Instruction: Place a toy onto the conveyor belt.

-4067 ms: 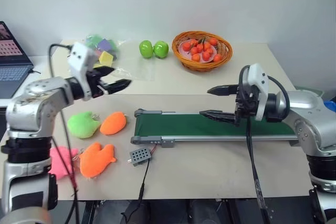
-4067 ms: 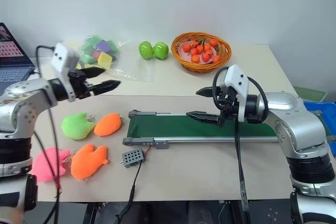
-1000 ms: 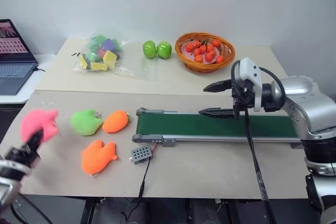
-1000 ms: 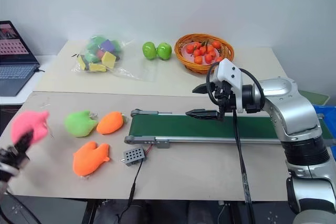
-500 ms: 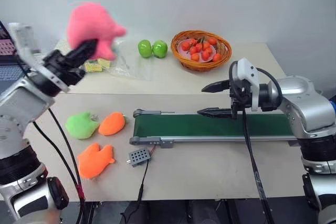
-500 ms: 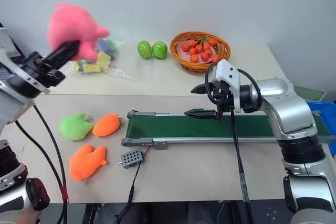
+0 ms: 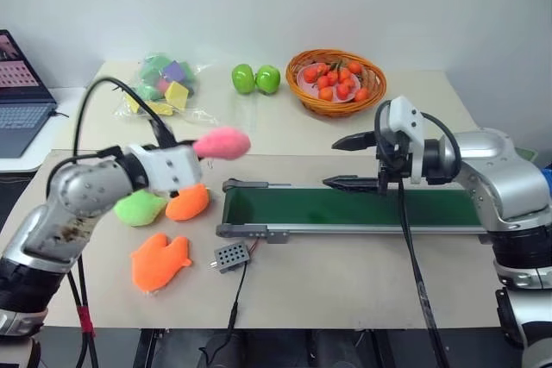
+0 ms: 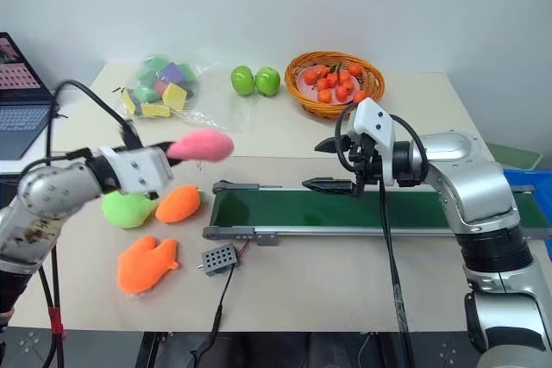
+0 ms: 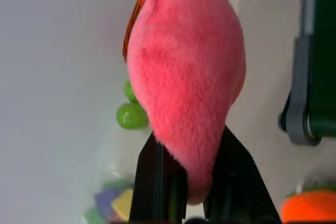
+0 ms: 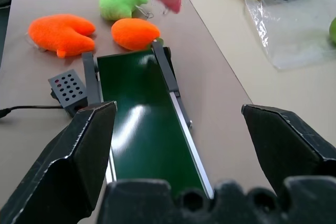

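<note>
Head stereo pair looks down over table [image 7: 345, 273]; wrist cameras sit close, both catching conveyor belt [image 10: 142, 129] end.

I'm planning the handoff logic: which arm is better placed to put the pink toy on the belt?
Left. The left gripper is shut on the pink toy, near the conveyor belt's end. The right gripper hangs open and empty above the belt.
</note>
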Robot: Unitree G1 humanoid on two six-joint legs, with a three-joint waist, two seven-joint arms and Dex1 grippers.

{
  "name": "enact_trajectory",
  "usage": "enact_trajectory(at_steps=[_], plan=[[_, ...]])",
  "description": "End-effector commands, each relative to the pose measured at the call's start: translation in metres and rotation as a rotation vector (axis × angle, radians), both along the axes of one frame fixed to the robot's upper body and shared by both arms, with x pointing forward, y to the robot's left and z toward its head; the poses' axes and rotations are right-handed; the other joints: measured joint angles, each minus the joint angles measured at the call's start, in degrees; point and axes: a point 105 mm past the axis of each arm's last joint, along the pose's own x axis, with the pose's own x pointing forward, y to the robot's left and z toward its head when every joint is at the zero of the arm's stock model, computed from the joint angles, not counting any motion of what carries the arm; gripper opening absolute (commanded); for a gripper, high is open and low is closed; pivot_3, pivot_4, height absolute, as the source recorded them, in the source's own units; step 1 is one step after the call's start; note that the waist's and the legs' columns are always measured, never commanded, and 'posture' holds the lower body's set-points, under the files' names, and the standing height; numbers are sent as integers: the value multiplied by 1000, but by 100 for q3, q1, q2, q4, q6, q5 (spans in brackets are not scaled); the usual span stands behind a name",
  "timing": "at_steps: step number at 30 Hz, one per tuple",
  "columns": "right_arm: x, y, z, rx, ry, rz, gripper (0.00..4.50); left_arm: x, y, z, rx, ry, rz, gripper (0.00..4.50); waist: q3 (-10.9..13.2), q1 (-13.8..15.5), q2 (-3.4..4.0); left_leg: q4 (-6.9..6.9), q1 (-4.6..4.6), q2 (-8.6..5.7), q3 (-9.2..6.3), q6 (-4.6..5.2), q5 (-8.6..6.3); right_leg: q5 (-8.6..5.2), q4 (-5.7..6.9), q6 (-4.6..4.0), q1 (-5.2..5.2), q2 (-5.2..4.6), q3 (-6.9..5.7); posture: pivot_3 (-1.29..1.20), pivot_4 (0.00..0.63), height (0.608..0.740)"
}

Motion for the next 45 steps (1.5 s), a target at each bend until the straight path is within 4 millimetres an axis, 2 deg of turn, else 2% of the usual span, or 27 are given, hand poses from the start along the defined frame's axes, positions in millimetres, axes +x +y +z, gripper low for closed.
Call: enact_trajectory(at_steps=[1,5,11,23,25,29,31,32,35,40,41,45], plan=[[-3,-2,11,16,-64,-9,4500,-4,-8,-3,98,-215,-101,4,0,8,0,1,-1,0,0,3,-2,0,-2,1,0,-1,-1,0,150,738],[-3,-3,11,20,-70,-23,4500,-1,-4,-15,105,-311,-112,4,1,14,2,4,-4,0,2,12,-7,2,-1,4,-1,-2,-4,0,150,738],[-3,-4,13,24,-84,-40,4500,-5,-20,-30,91,-397,-237,4,1,14,3,5,-1,1,5,12,-7,3,8,5,-2,-3,-5,0,150,738],[-7,-10,14,26,-99,-81,4500,11,-36,-59,70,-319,-292,4,0,2,4,10,1,1,6,12,-7,3,21,6,-2,-4,-6,0,150,738],[-9,-14,15,24,-104,-100,4500,15,-41,-69,65,-285,-290,4,-1,3,5,10,2,1,7,12,-7,3,23,6,-2,-4,-5,0,150,738],[-10,-16,16,24,-109,-114,4500,13,-46,-80,71,-223,-319,4,-1,1,5,12,4,1,7,12,-6,3,26,6,-2,-4,-5,0,150,738],[-10,-16,15,22,-108,-116,4500,15,-46,-78,62,-210,-313,909,-1,-13,6,13,5,1,8,12,-6,3,27,6,-2,-4,-5,0,150,738],[-10,-17,15,21,-108,-118,4500,16,-45,-77,50,-203,-303,1093,-1,-17,6,13,6,1,8,12,-7,2,28,6,-2,-4,-5,0,150,738],[-11,-17,15,18,-104,-118,4500,22,-41,-68,22,-192,-273,2417,-1,-13,6,13,9,1,9,12,-7,2,31,6,-2,-4,-5,0,150,738],[-13,-27,7,-46,-67,-127,4500,32,-29,-41,-48,-188,-202,4253,-1,-7,6,15,7,1,8,12,-7,2,31,6,-1,-4,-5,0,150,738],[-14,-29,4,-67,-60,-128,4500,33,-27,-33,-67,-190,-193,4432,-1,-7,6,15,7,1,8,12,-7,2,31,6,-2,-4,-5,0,150,738],[-14,-34,2,-99,-44,-124,4500,39,-19,-6,-157,-180,-133,4432,-1,-9,6,16,7,2,8,13,-7,2,30,6,-2,-5,-4,0,150,738]])
